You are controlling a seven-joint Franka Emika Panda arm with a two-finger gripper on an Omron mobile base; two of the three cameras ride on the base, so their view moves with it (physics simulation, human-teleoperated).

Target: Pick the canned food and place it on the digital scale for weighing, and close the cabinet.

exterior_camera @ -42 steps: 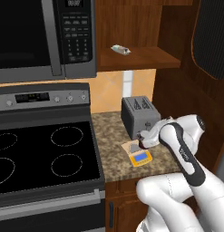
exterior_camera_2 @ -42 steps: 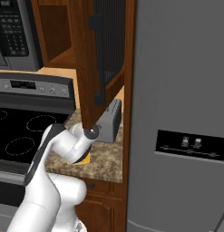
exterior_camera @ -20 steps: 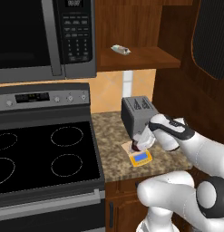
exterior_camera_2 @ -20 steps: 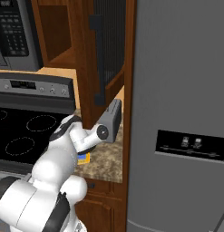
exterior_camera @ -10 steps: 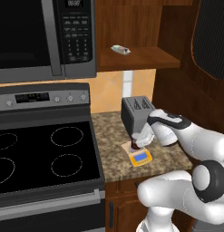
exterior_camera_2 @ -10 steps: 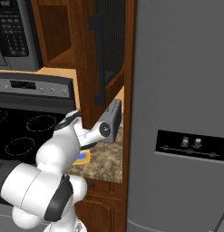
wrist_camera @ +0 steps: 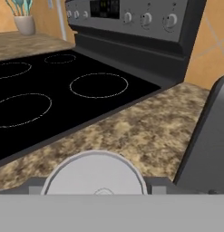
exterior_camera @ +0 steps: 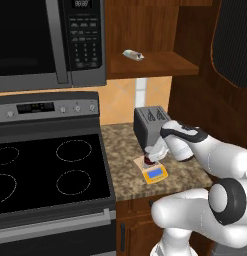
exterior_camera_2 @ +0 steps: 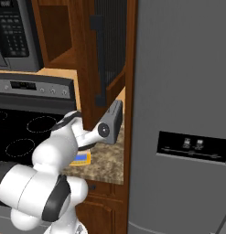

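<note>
Counter (exterior_camera: 125,145) layout beside the stove (exterior_camera: 50,170)

In the left base view the digital scale (exterior_camera: 155,173) lies on the counter at the toaster's (exterior_camera: 149,125) 6 o'clock, nearer the front edge. The canned food (exterior_camera: 149,160) stands on the scale's rear part, with the claw (exterior_camera: 153,156) around it. The stove sits at the scale's 9 o'clock, the microwave (exterior_camera: 50,40) above it. The cabinet (exterior_camera: 155,35) hangs at the toaster's 12 o'clock, a wrapped item (exterior_camera: 133,55) on its shelf, its door (exterior_camera: 234,40) swung out at 3 o'clock.
</note>
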